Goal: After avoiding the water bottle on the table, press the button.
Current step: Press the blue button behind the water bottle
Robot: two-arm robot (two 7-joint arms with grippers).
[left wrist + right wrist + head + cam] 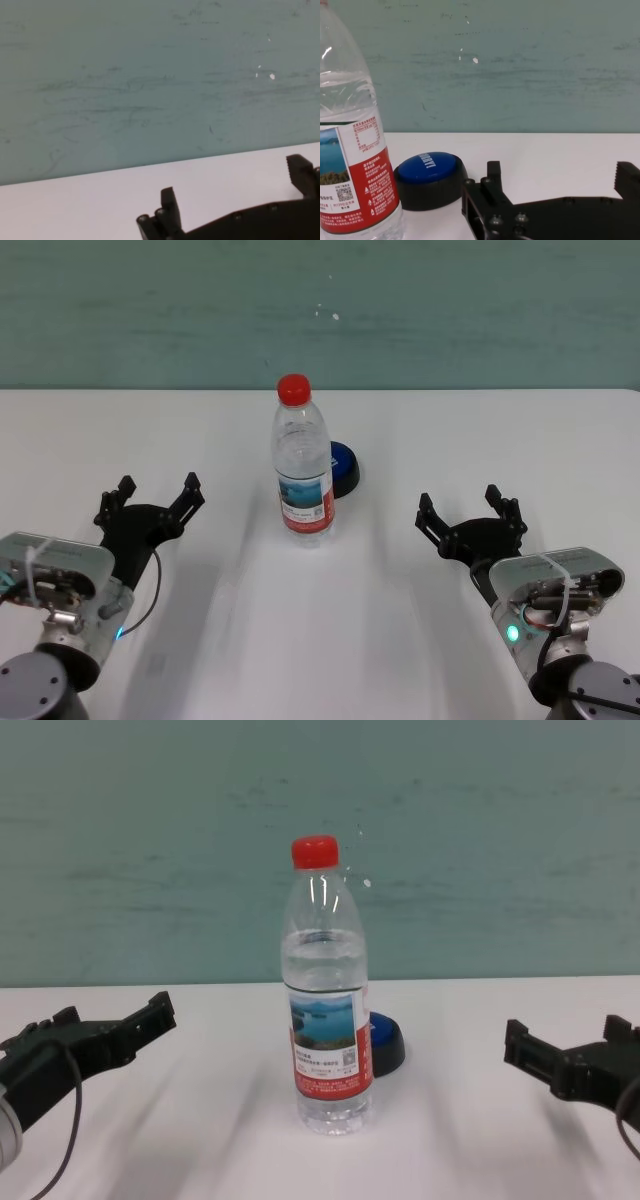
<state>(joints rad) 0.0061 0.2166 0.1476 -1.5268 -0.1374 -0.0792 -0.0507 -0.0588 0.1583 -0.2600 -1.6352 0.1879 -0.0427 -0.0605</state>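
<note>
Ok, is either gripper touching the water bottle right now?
No: in the head view the left gripper and right gripper both sit open, well clear on either side of the upright water bottle.

water bottle (302,468) upright, button (343,468) just behind

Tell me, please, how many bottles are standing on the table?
1. The bottle stands upright mid-table, just in front of the button, between the two grippers. None other shows.
</note>
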